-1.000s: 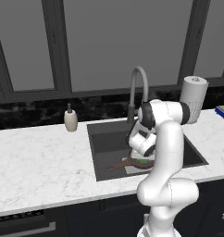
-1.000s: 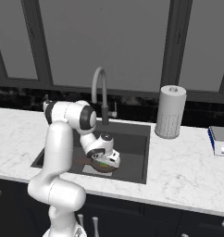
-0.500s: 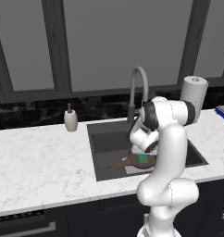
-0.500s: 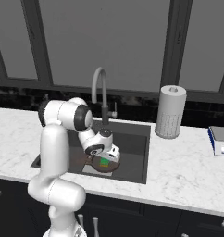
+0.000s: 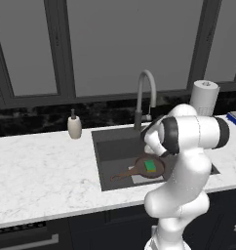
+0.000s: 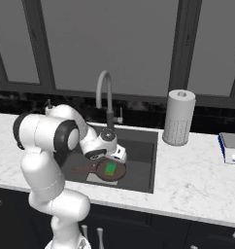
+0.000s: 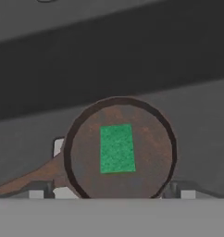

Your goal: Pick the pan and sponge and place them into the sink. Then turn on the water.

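The dark-brown pan [image 7: 121, 148] lies on the bottom of the sink [image 5: 98, 146], its long handle [image 5: 122, 175] pointing left. The green sponge [image 7: 116, 148] rests flat in the middle of the pan, also seen as the sponge [image 5: 150, 166] and the sponge [image 6: 110, 168] from the base. My gripper [image 7: 111, 194] hangs just above the pan, open, with nothing between its fingers. From the right base my hand [image 6: 109, 146] sits over the pan [image 6: 109, 171]. The curved grey faucet [image 5: 145, 93] stands behind the basin; water is out of view.
A paper towel roll [image 6: 179, 116] stands on the marble counter right of the sink. A soap dispenser [image 5: 74, 127] stands to the left. A blue and white box [image 6: 231, 147] lies at the far right. Dark windows run behind the counter.
The jaws have spread wider and the hand has lifted a little off the sponge, which stays lying in the pan.
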